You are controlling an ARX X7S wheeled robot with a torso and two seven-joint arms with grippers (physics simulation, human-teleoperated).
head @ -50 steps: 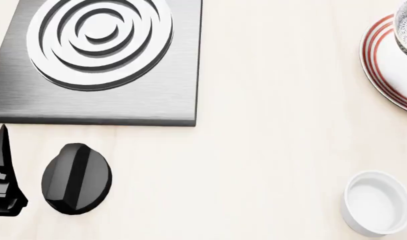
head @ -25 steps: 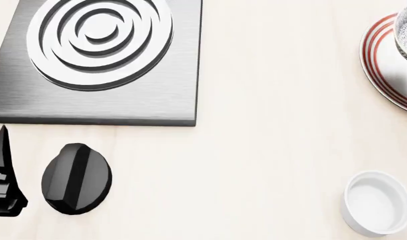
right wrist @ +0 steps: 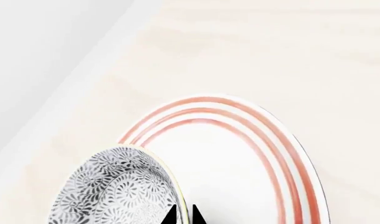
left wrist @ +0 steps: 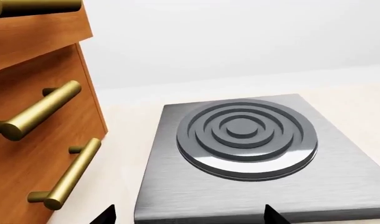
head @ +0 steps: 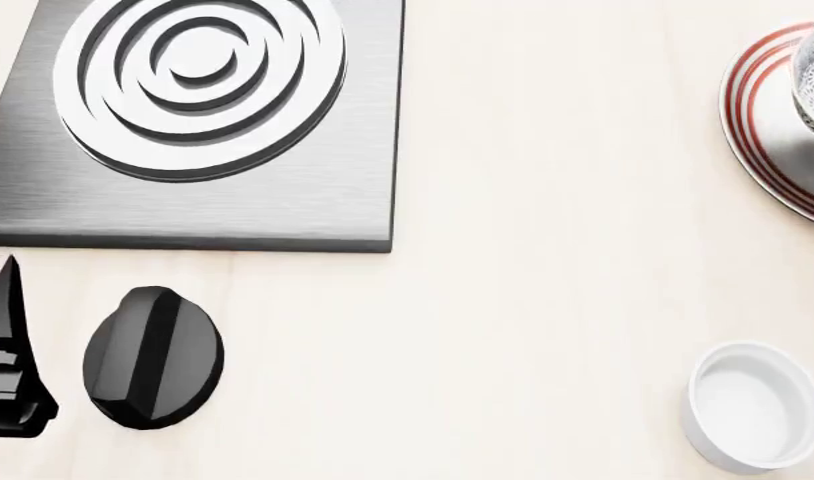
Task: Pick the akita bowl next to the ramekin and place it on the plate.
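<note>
My right gripper points down over the plate, its two black tips pinched on the rim of the akita bowl, which sits over the plate's edge. In the head view the bowl shows at the right border above the plate, the ramekin well apart nearer me. My left gripper faces the hob, its tips spread wide
</note>
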